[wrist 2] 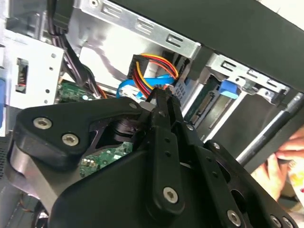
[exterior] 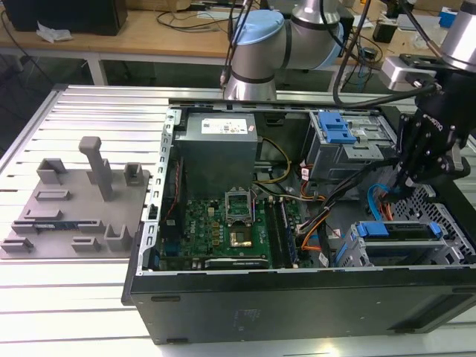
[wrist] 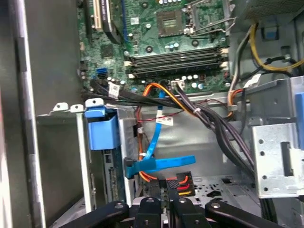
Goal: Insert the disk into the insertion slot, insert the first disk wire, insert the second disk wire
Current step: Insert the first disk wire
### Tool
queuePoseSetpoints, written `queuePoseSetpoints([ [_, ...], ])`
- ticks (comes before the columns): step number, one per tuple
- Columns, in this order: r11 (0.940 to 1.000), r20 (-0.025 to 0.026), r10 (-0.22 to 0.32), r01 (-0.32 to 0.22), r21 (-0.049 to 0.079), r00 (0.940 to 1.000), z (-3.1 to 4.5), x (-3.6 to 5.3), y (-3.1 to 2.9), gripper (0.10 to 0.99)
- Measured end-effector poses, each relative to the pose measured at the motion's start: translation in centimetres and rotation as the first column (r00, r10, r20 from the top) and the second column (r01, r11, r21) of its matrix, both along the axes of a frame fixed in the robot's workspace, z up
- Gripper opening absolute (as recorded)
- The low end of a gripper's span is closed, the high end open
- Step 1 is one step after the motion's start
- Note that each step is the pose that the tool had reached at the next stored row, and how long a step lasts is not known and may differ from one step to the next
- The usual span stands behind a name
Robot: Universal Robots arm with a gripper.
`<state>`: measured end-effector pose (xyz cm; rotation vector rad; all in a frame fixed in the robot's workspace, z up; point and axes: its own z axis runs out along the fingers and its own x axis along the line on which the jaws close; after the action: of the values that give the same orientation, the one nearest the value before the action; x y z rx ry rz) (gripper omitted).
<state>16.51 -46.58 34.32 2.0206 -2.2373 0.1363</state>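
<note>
Disk (exterior: 398,232) seated in slot (exterior: 446,216), blue wire (wrist: 154,142) apparently plugged; hand (wrist: 167,190) clenched on second wire plug (wrist: 183,182), close by, not yet home.

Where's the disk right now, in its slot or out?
In. The disk sits inside the insertion slot, its blue caddy end at the cage mouth. The gripper grips a coloured-wire connector nearby.

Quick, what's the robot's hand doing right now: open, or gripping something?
Robot hand: closed, apparently pinching the black plug with red, yellow and black wires.
</note>
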Motion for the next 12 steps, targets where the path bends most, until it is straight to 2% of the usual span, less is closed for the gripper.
queuePoseSetpoints([
  [1,0.9997,0.0000,0.003,-0.003,-0.023,1.0000,0.00,-0.01,0.21,0.169],
  [2,0.9992,-0.0001,0.010,-0.010,-0.040,1.0000,0.00,-0.02,0.42,0.169],
  [3,0.9989,-0.0003,0.014,-0.014,-0.044,0.9999,0.00,-0.01,0.43,0.169],
  [6,0.9989,-0.0005,0.015,-0.015,-0.045,0.9999,0.00,0.04,0.44,0.169],
  [9,0.9988,-0.0108,0.019,-0.020,-0.045,0.9998,0.00,0.42,0.42,0.169],
  [11,0.9987,-0.0154,0.025,-0.025,-0.045,0.9996,0.01,0.70,0.39,0.169],
  [12,0.9986,-0.0159,0.027,-0.028,-0.045,0.9995,0.02,0.73,0.31,0.169],
])
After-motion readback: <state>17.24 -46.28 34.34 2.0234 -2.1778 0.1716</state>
